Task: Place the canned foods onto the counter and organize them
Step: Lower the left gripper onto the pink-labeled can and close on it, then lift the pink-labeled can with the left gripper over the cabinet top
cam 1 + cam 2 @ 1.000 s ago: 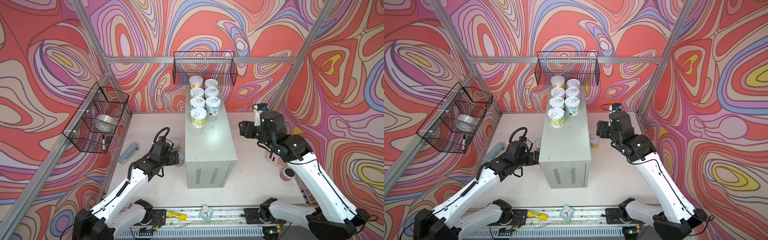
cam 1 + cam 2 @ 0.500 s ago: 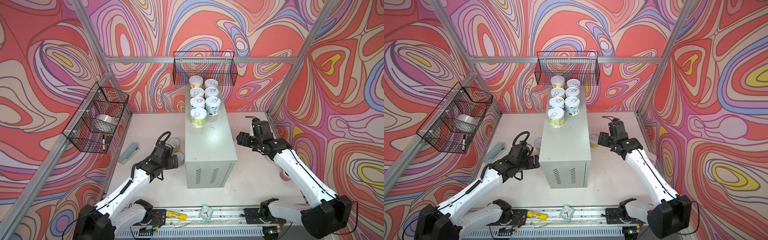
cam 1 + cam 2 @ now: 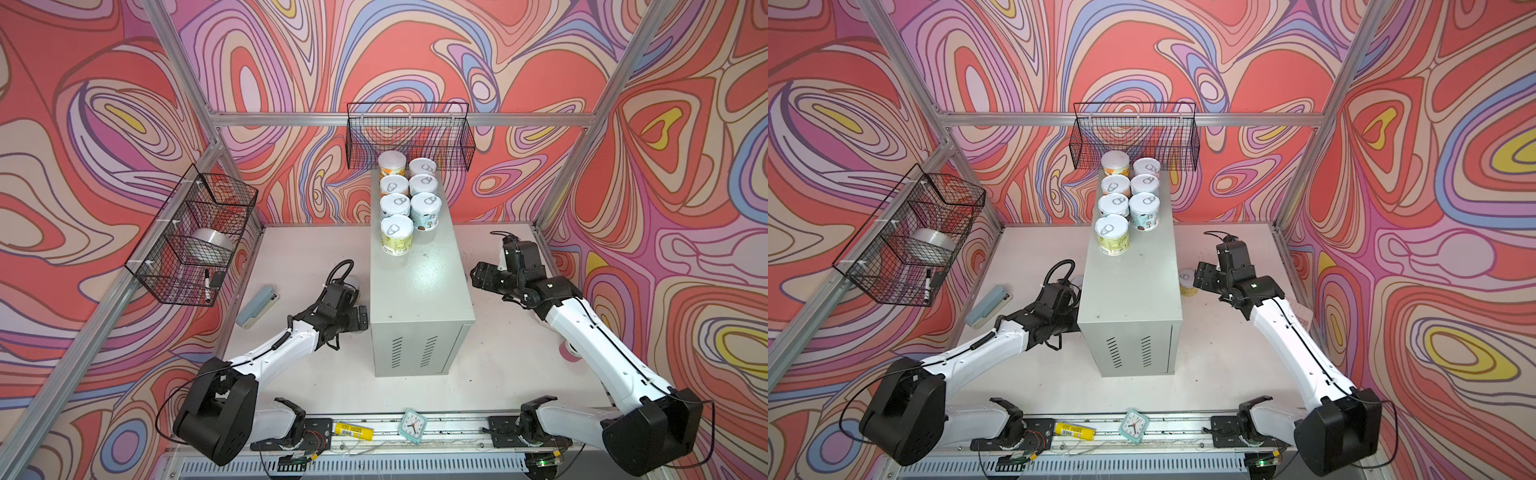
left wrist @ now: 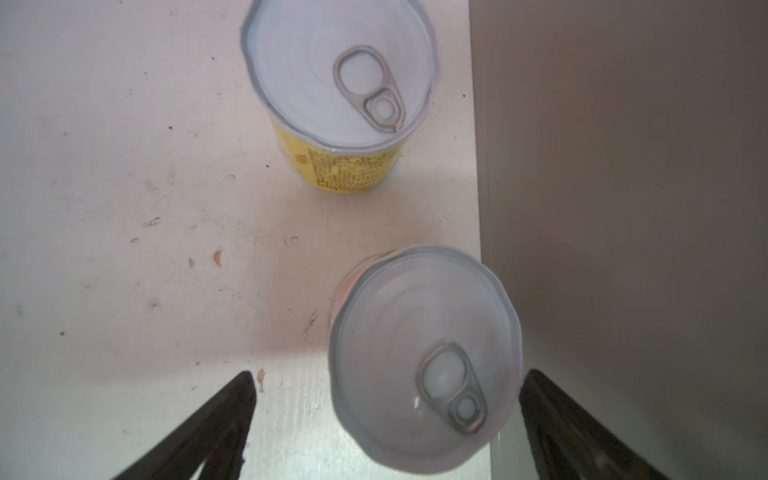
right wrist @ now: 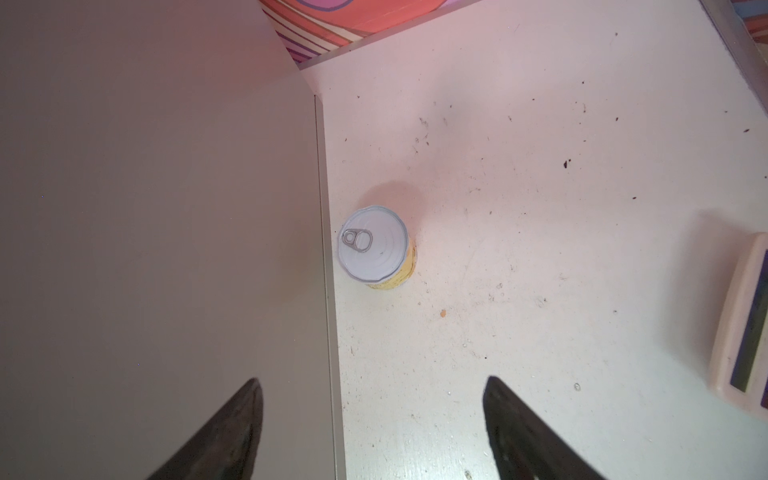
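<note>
Left gripper [image 4: 388, 374] gapes wide over a peach-labelled can [image 4: 424, 357] beside the counter [image 4: 623, 208]. Right gripper [image 5: 374, 379] hangs unclenched, empty, near a yellow can [image 5: 374, 245].

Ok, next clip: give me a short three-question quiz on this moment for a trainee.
1. How many cans stand on the counter?
2. True or false: the left gripper is shut on a can.
3. What lies in the side wire basket? A tape roll, B banana, C mug.
Key: 1 seven; 2 false, its jaws stand open; 3 A.
</note>
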Robot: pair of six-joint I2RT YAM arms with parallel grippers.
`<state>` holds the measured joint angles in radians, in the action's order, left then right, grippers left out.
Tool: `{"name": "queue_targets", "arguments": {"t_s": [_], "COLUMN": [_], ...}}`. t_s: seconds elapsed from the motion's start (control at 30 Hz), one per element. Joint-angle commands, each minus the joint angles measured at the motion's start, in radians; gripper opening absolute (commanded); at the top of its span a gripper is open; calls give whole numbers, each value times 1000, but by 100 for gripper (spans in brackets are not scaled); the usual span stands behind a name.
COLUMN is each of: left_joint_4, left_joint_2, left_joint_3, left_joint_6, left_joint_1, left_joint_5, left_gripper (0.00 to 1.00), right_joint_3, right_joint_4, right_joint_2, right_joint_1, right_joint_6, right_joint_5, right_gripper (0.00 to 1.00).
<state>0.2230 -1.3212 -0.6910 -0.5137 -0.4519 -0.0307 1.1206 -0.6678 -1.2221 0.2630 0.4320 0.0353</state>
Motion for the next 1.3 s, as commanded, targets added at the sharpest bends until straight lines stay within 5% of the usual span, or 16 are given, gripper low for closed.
{"name": "queue_targets", "arguments": {"t_s": [0.0, 0.63, 0.83, 0.9, 0.93, 1.27], "left_joint_4": [-75, -123, -113, -101, -86, 275], "left_joint_2": [-24, -211, -255, -251, -248, 44], "left_joint_3": [-12, -36, -51, -55, -59, -136], "left_joint_6": [-11, -3, -7, -7, -8, -9], "left_joint_1": [-2, -8, -10, -8, -8, -12], "left_joint_5": [28, -106, -130, -125, -131, -210], "left_gripper": [100, 88, 60, 32, 0, 0], "right_joint_3": [6, 10, -4, -11, -15, -42], "right_joint_4": [11, 28, 40, 42, 45, 36], "right_joint_2": [6, -31, -30, -21, -16, 39], "right_joint_1": [-1, -2, -1, -2, -2, -1], "right_joint_6": [9, 17, 17, 17, 16, 2], "right_joint_5": [-5, -34, -44, -44, -43, -25], "right_gripper": [85, 84, 84, 84, 84, 84]}}
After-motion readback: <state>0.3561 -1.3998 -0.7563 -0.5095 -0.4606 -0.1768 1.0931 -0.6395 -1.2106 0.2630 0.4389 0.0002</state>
